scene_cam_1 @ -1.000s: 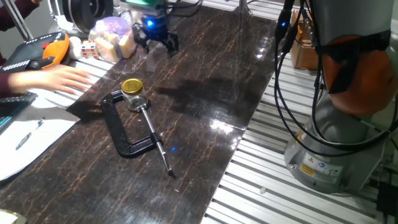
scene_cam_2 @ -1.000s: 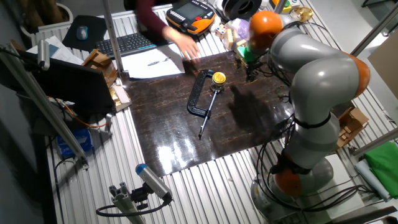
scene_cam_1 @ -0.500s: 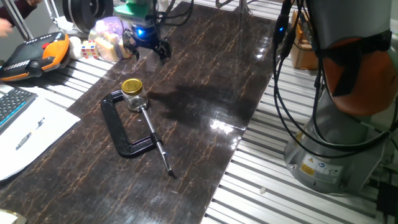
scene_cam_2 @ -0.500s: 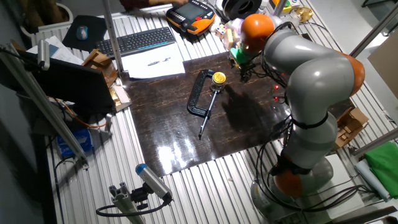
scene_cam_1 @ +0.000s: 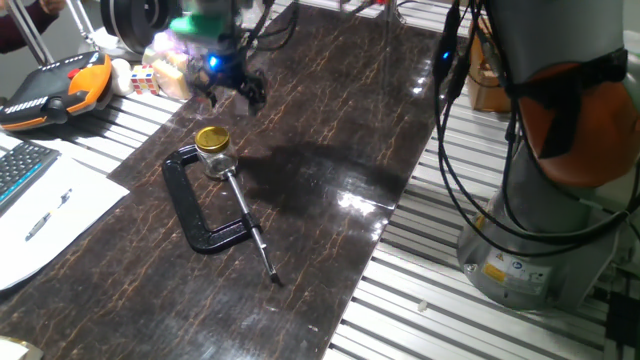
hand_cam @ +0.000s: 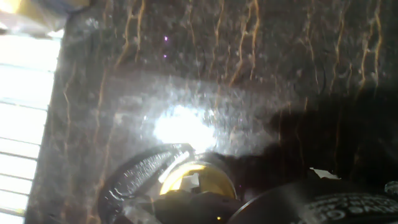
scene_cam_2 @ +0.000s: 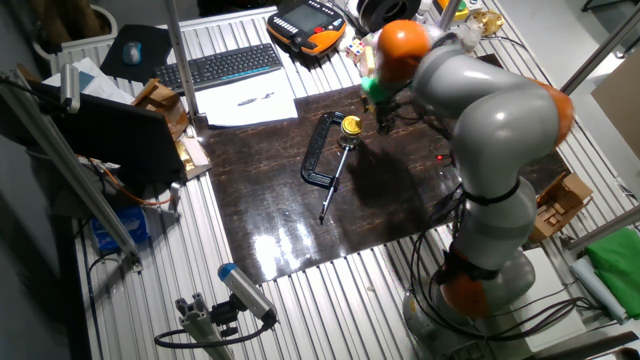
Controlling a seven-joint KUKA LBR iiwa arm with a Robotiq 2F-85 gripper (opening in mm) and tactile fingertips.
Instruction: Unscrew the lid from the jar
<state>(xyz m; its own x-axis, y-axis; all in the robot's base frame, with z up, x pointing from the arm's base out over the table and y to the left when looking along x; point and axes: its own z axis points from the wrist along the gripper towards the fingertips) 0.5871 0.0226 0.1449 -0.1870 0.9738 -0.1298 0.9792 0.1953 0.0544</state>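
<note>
On my fixed feed the black C-clamp (scene_cam_1: 205, 205) lies nearest on the dark tabletop (scene_cam_1: 330, 150); the jar (scene_cam_1: 215, 162) stands upright in its mouth, against the screw tip, with the lid (scene_cam_1: 211, 137) on top; beyond it my tool (scene_cam_1: 226, 92) hangs above the tabletop, apart from the jar, its 2 fingers spread and holding nothing.

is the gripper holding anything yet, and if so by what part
Nothing is held. The gripper hangs open in the air, up and behind the jar; the lid is on and untouched.
</note>
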